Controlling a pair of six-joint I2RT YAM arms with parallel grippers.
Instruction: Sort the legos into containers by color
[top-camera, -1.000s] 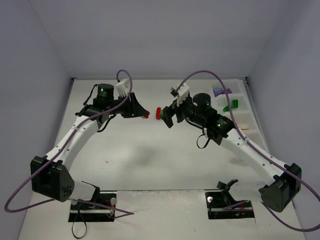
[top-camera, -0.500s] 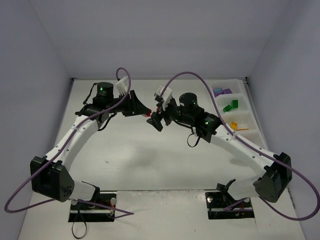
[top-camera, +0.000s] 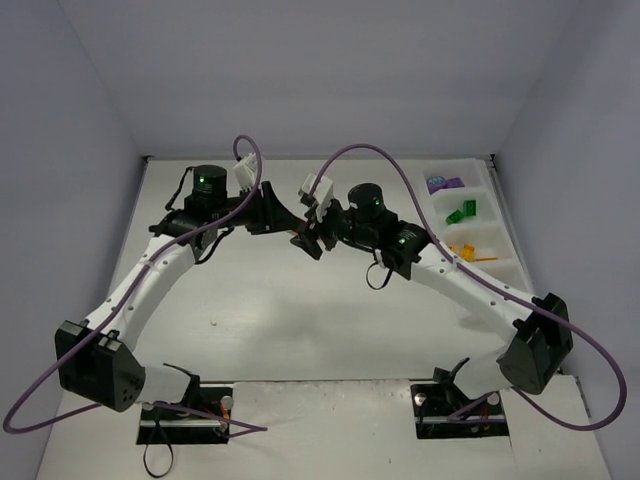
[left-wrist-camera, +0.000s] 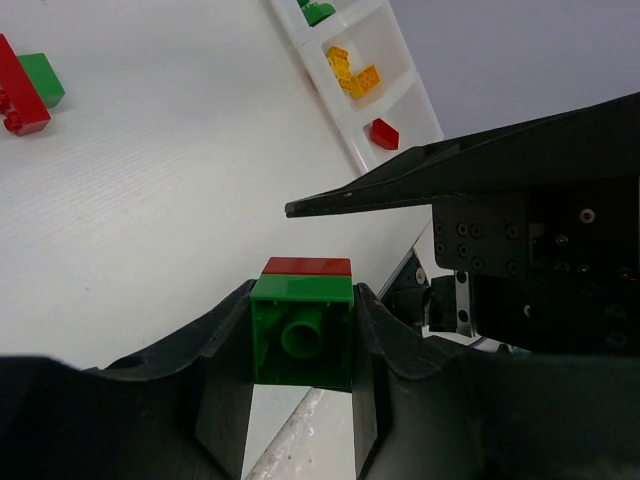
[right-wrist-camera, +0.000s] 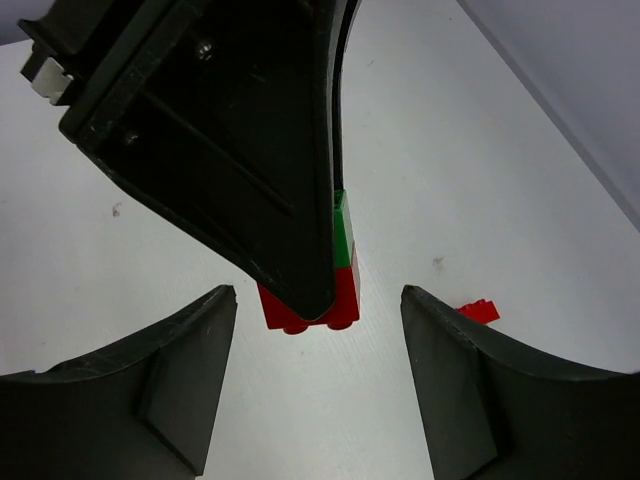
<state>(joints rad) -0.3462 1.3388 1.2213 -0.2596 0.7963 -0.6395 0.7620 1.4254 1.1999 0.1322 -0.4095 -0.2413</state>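
Observation:
My left gripper (left-wrist-camera: 302, 345) is shut on a green lego (left-wrist-camera: 302, 330) with a red lego (left-wrist-camera: 307, 266) stuck to its far end, held above the table. In the top view it (top-camera: 288, 226) meets my right gripper (top-camera: 310, 240) at the table's middle back. My right gripper (right-wrist-camera: 318, 295) is open. Its fingers (right-wrist-camera: 180, 370) stand either side of the red lego (right-wrist-camera: 340, 298) without touching it. The green lego (right-wrist-camera: 343, 228) shows behind it. The containers (top-camera: 497, 245) stand at the right edge and hold purple (top-camera: 443, 184), green (top-camera: 462, 211) and yellow legos (top-camera: 462, 250).
A loose red lego (left-wrist-camera: 20, 85) and a green one (left-wrist-camera: 42, 78) lie together on the table. The same loose red lego (right-wrist-camera: 478, 311) lies below my right gripper. The tray (left-wrist-camera: 405, 85) holds yellow legos (left-wrist-camera: 352, 72) and a red one (left-wrist-camera: 383, 132). Grey walls enclose the table.
My right gripper has moved left across the table and now stands close against my left gripper's held legos. My left gripper has hardly moved.

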